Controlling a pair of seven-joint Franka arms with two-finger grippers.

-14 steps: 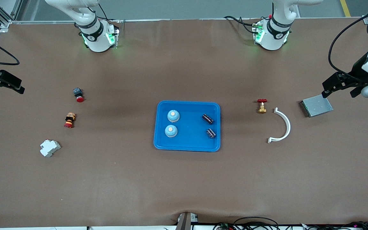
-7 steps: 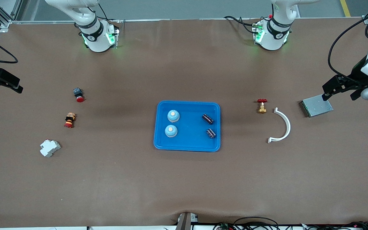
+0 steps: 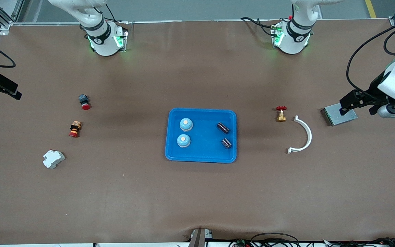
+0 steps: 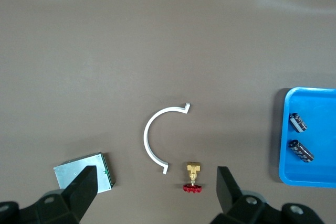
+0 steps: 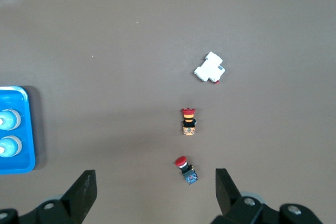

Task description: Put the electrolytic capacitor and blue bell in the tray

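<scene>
The blue tray (image 3: pixel 204 156) lies mid-table. In it are two blue bells (image 3: pixel 186 124) (image 3: pixel 183 140) toward the right arm's end and two dark electrolytic capacitors (image 3: pixel 223 127) (image 3: pixel 226 143) toward the left arm's end. My left gripper (image 3: pixel 347 104) is open and empty, up over the grey plate. In the left wrist view it (image 4: pixel 156 182) frames the white curved piece, the brass valve and the grey plate, with the tray (image 4: pixel 315 129) and capacitors (image 4: pixel 298 121) at the edge. My right gripper (image 3: pixel 2 93) is open and empty, up over the table's right-arm end. The right wrist view (image 5: pixel 155 182) shows the tray corner (image 5: pixel 23 129) and both bells (image 5: pixel 8 119).
A brass valve with a red handle (image 3: pixel 281 114), a white curved piece (image 3: pixel 308 128) and a grey metal plate (image 3: pixel 336 116) lie toward the left arm's end. A red push button (image 3: pixel 84 102), an orange-red button (image 3: pixel 74 129) and a white breaker (image 3: pixel 53 159) lie toward the right arm's end.
The left gripper has shifted over the grey plate, a little toward the tray. The right gripper has drifted slightly toward the table's edge. Nothing in the tray has moved.
</scene>
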